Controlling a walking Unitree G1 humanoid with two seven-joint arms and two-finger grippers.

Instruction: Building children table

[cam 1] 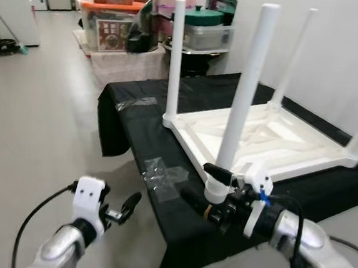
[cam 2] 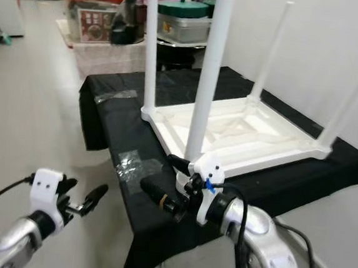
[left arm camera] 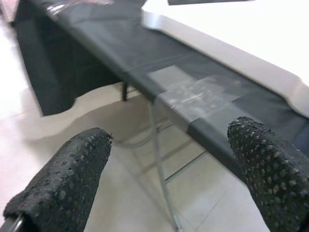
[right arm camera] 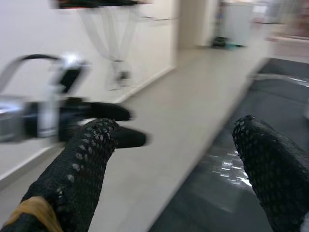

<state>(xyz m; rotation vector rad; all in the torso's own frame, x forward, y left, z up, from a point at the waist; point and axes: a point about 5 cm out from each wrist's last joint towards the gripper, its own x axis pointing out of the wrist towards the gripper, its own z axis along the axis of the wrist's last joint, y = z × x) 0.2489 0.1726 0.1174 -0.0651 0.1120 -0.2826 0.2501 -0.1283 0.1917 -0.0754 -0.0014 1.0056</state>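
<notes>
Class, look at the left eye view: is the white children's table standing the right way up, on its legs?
No, the white table lies upside down on the black cloth, legs pointing up.

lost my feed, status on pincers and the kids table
Right pincer open at near leg's base. Left pincer open, off the edge. Table upside down on black cloth. Nothing blocking.

Black cloth draping the work surface, clear tape patch sticking near its edge. Green-lidded pot and boxes sitting behind.
</notes>
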